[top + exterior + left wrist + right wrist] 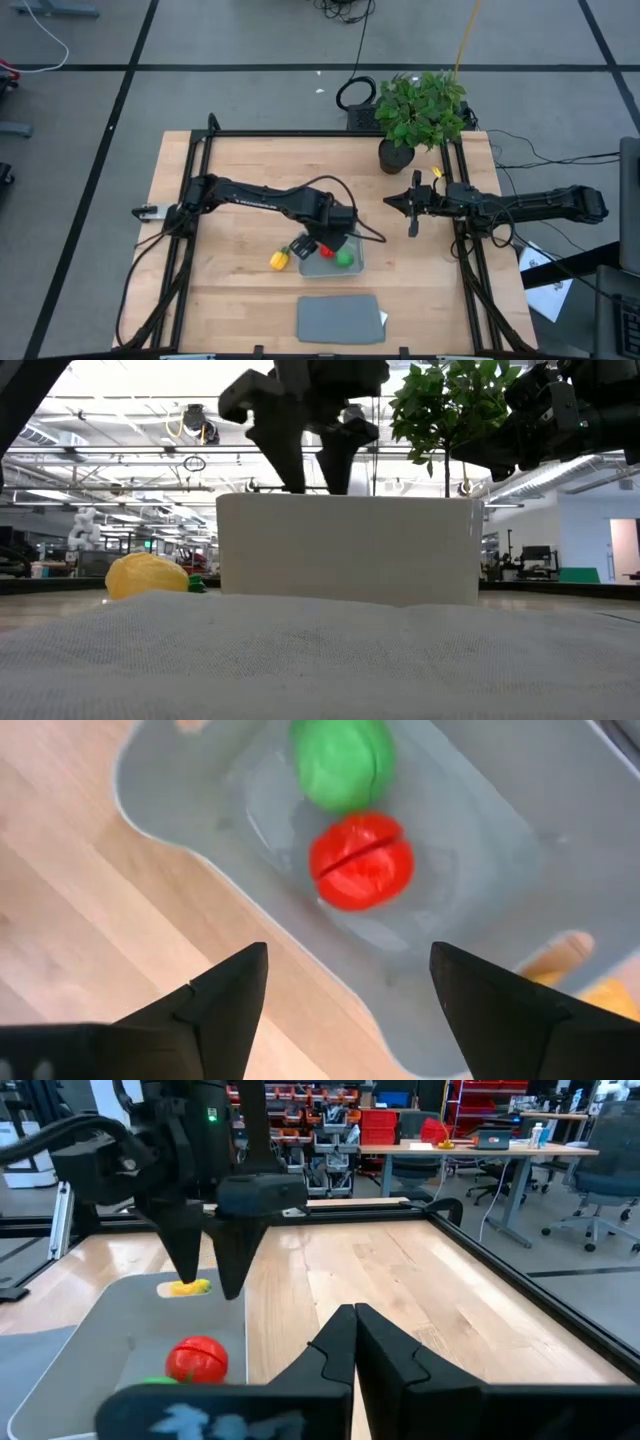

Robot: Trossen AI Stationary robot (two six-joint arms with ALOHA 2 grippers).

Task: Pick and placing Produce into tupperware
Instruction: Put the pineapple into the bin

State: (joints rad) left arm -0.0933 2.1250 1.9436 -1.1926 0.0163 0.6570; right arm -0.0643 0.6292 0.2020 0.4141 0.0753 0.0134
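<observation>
You've got a leafy potted plant (418, 118) standing at the far edge of the wooden table (240, 170), towards its right corner; a flat grey lid (338, 318) lies near the front edge; black cables (352, 92) coil on the floor just behind the table; white papers (545, 283) sit off to the right

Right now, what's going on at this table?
The left gripper hangs open over the tupperware, which already holds the red piece and the green piece. The yellow piece lies on the table just outside the tub. The right gripper, shut and empty, waits near the potted plant.
</observation>
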